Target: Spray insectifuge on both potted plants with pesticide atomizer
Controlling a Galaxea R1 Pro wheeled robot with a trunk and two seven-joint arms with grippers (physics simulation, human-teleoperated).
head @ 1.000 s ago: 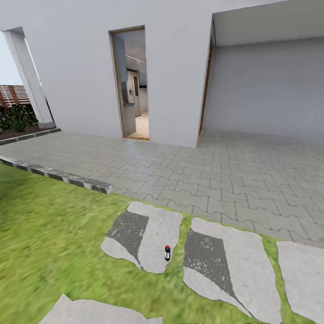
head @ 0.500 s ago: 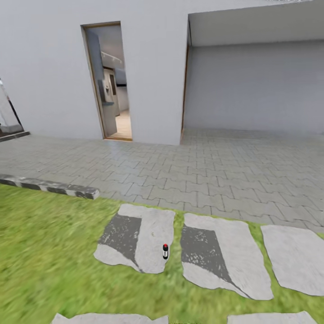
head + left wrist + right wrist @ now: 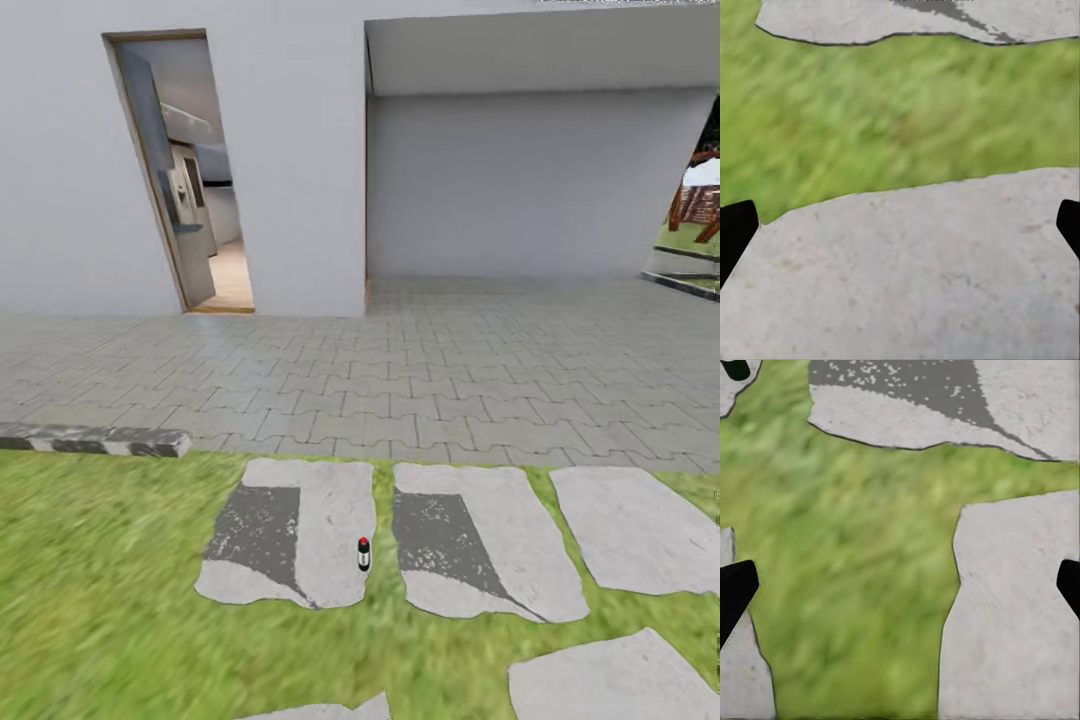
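The pesticide atomizer [image 3: 364, 553], a slim dark bottle with a red top, stands upright on the right edge of a stepping stone [image 3: 290, 545] in the lawn, a short way ahead of me. In the left wrist view my left gripper [image 3: 900, 225] is open, its dark fingertips [image 3: 735, 232] wide apart over a pale stone slab and grass. My right gripper [image 3: 900, 585] is open too, above grass between stones. A dark green-black shape [image 3: 735, 367] sits at the corner of that view, probably the atomizer. The potted plants are out of view.
Several stepping stones [image 3: 470, 550] lie in the green lawn [image 3: 100, 600]. Beyond them a grey paved patio [image 3: 450, 380] runs to the white house wall, with an open doorway [image 3: 185, 180] at the left and a roofed recess [image 3: 530, 180]. A stone kerb [image 3: 95, 440] edges the lawn.
The camera has turned right: doorway, kerb and stones slid left in the picture, and a gap to the yard appeared at the far right. The atomizer stays standing on its stone.
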